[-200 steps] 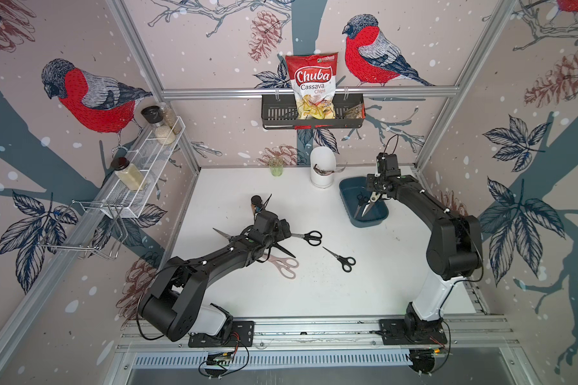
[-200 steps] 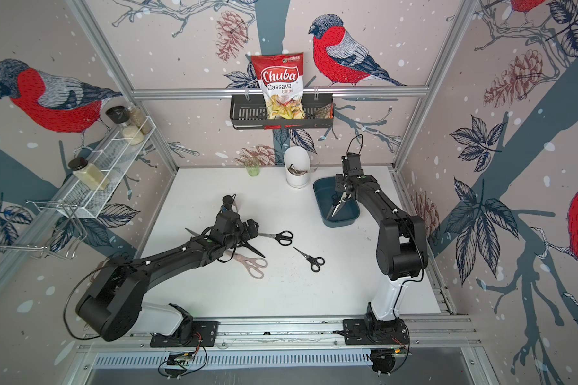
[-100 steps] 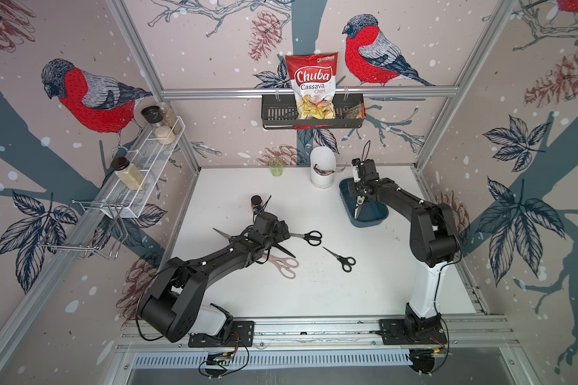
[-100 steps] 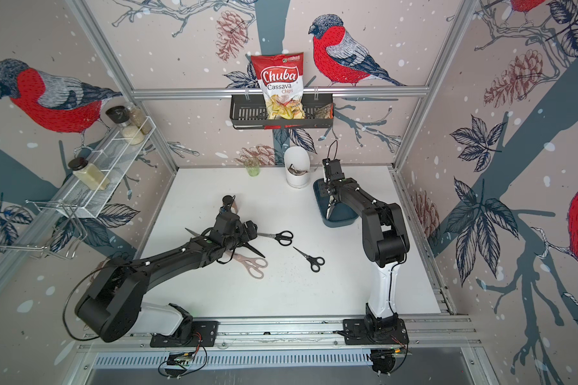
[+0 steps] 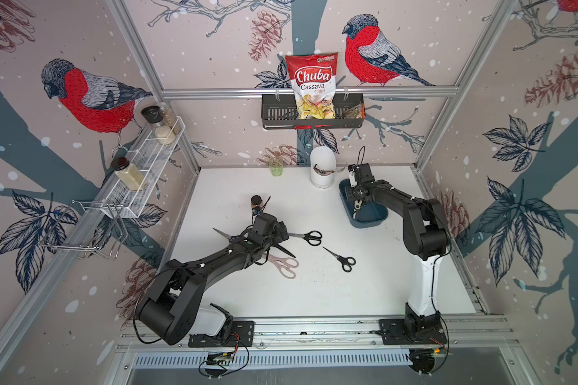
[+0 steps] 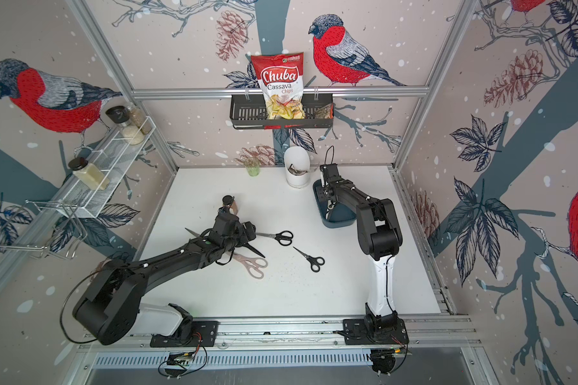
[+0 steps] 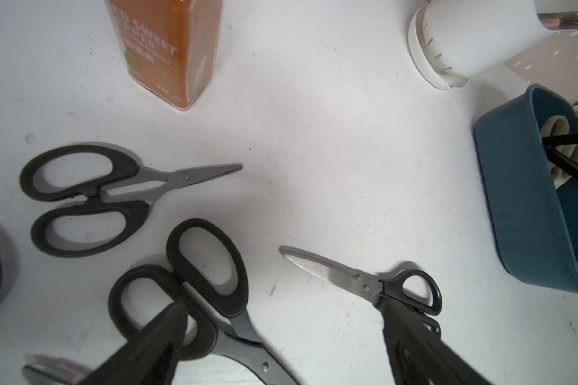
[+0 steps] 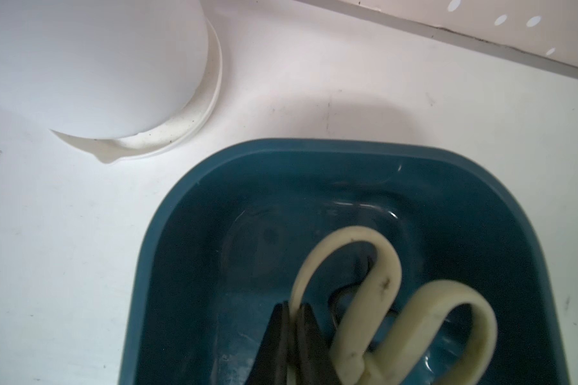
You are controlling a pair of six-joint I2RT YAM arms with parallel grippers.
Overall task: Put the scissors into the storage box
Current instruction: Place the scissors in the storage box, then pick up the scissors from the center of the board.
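Observation:
The dark teal storage box (image 5: 377, 218) (image 6: 339, 222) stands at the back right. My right gripper (image 5: 357, 201) (image 8: 292, 311) reaches down into it, shut on one handle loop of the cream-handled scissors (image 8: 381, 276), which hang inside the box (image 8: 314, 150). My left gripper (image 5: 281, 231) (image 7: 281, 320) hovers open over scissors lying on the table. A large black-handled pair (image 7: 194, 280) lies under one of its fingers (image 7: 161, 333). A steel-bladed black pair (image 5: 309, 237) (image 7: 364, 283) lies at the other. A small black pair (image 5: 342, 260) and pink-handled shears (image 5: 282, 265) lie nearer the front.
A white utensil holder (image 5: 321, 166) stands just left of the box. An orange spice bottle (image 5: 256, 204) (image 7: 167, 50) stands behind my left gripper, and a green glass (image 5: 276, 168) by the back wall. A black wire basket (image 5: 312, 115) with a chips bag hangs above.
My right arm has swung left along the box to its far end, carrying the cream-handled scissors, and now holds them low inside it. The left arm has not moved.

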